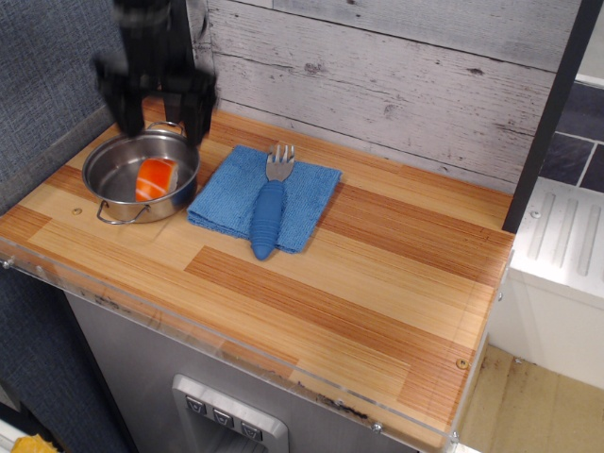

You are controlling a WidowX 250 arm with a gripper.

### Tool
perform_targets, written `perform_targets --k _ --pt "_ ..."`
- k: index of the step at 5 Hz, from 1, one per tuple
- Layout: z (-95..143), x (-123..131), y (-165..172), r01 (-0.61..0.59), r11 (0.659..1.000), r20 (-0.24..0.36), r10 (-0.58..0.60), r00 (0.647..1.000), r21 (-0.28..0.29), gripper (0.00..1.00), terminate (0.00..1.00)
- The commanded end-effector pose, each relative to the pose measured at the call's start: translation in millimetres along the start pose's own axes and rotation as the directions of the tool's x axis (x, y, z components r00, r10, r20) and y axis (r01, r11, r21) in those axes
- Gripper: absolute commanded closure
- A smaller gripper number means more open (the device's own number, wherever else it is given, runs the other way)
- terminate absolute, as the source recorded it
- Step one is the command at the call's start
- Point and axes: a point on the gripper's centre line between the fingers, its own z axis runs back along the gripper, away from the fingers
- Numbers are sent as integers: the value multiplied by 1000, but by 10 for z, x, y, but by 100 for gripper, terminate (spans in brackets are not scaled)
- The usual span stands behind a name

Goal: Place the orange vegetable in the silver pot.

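Observation:
The orange vegetable (156, 178), a small orange block with white stripes, lies inside the silver pot (106, 172) at the far left of the wooden counter. My gripper (157, 106) hangs above the pot's back rim, blurred by motion. Its black fingers are spread apart and hold nothing. It is clear of the vegetable.
A blue cloth (231, 193) lies right of the pot with a blue-handled fork (270, 208) on it. A white plank wall (396, 75) runs behind the counter. A black post (550, 113) stands at the right. A clear strip edges the counter front (236, 344).

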Motion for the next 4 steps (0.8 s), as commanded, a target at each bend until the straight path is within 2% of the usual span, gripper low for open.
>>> perform_targets --k 1,2,3,4 --pt "773 122 -626 -73 994 155 84 984 -76 0 0" --pt "739 145 -762 71 992 152 -55 987 -103 0 0" --pt "732 140 -766 220 965 147 -199 969 -142 0 0" --pt "788 128 -768 280 947 158 -256 954 -157 0 0"
